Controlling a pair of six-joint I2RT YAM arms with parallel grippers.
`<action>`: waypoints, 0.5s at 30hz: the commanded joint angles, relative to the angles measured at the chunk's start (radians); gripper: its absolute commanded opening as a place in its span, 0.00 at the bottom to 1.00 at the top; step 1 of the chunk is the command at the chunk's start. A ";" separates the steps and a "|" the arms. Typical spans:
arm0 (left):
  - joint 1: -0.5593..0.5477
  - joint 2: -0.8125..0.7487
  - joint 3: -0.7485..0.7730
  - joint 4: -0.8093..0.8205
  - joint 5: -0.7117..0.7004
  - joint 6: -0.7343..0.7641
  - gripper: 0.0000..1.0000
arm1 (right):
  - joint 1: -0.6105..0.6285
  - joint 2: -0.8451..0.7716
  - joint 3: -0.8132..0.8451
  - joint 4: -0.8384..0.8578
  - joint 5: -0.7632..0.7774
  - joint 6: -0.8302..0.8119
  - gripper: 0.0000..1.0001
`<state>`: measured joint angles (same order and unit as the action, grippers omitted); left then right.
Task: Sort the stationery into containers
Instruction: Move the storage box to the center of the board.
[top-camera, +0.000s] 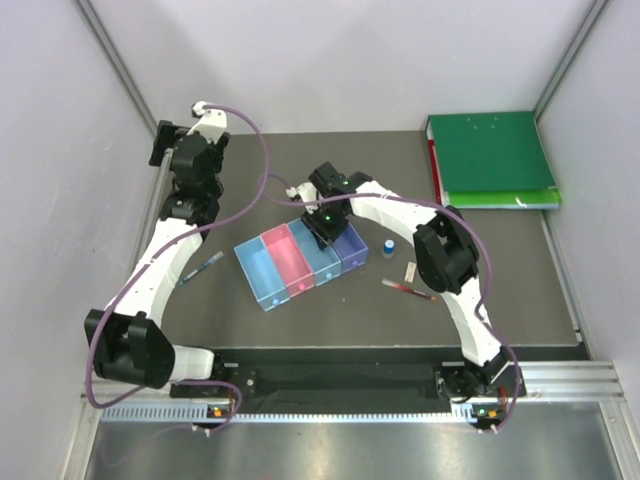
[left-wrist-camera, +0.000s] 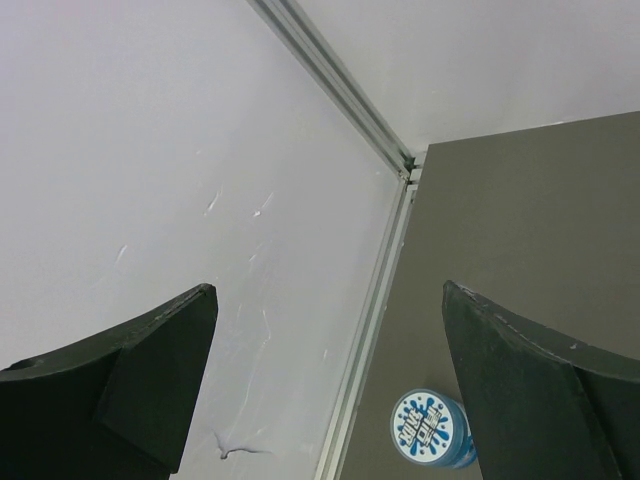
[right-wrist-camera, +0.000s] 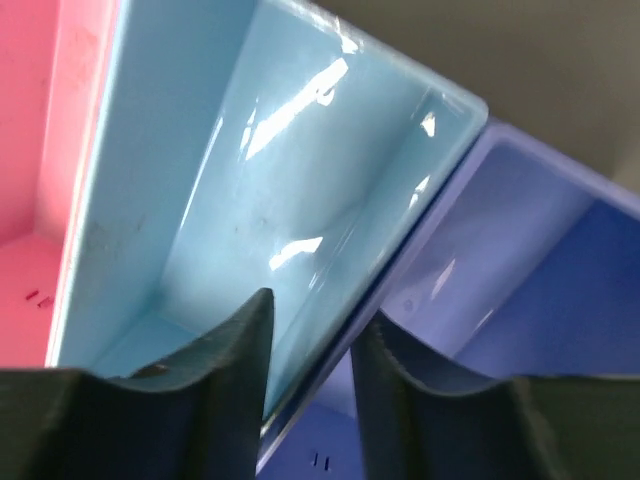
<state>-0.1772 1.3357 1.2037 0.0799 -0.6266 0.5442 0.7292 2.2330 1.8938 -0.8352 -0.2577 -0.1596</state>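
Observation:
Four containers stand side by side: blue (top-camera: 258, 272), pink (top-camera: 285, 255), light blue (top-camera: 324, 264) and purple (top-camera: 354, 248). My right gripper (top-camera: 322, 228) hangs over them. In the right wrist view its jaws (right-wrist-camera: 315, 310) are narrowed but open, straddling the adjoining walls of the light blue tray (right-wrist-camera: 250, 170) and the purple tray (right-wrist-camera: 540, 260). My left gripper (left-wrist-camera: 326, 290) is wide open by the back left wall, with a round blue tape roll (left-wrist-camera: 430, 428) below it. A blue-capped bottle (top-camera: 388, 247), a white eraser (top-camera: 410, 271) and a red pen (top-camera: 408, 290) lie right of the trays. A blue pen (top-camera: 203, 268) lies to their left.
A large green binder (top-camera: 492, 158) lies at the back right corner. White walls with metal corner rails (left-wrist-camera: 385, 250) close in the table on the left, back and right. The left arm stretches along the left wall.

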 joint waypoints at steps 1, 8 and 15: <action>0.004 -0.046 -0.021 0.027 -0.005 -0.018 0.99 | 0.018 0.024 0.065 0.036 0.066 0.003 0.29; 0.005 -0.030 -0.015 0.046 0.013 -0.012 0.99 | 0.016 0.033 0.054 0.054 0.170 0.040 0.10; 0.007 -0.006 -0.003 0.054 0.024 0.011 0.99 | 0.018 0.060 0.057 0.071 0.245 0.078 0.00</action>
<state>-0.1768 1.3293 1.1854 0.0803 -0.6174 0.5465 0.7380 2.2475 1.9194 -0.7937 -0.0841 -0.1188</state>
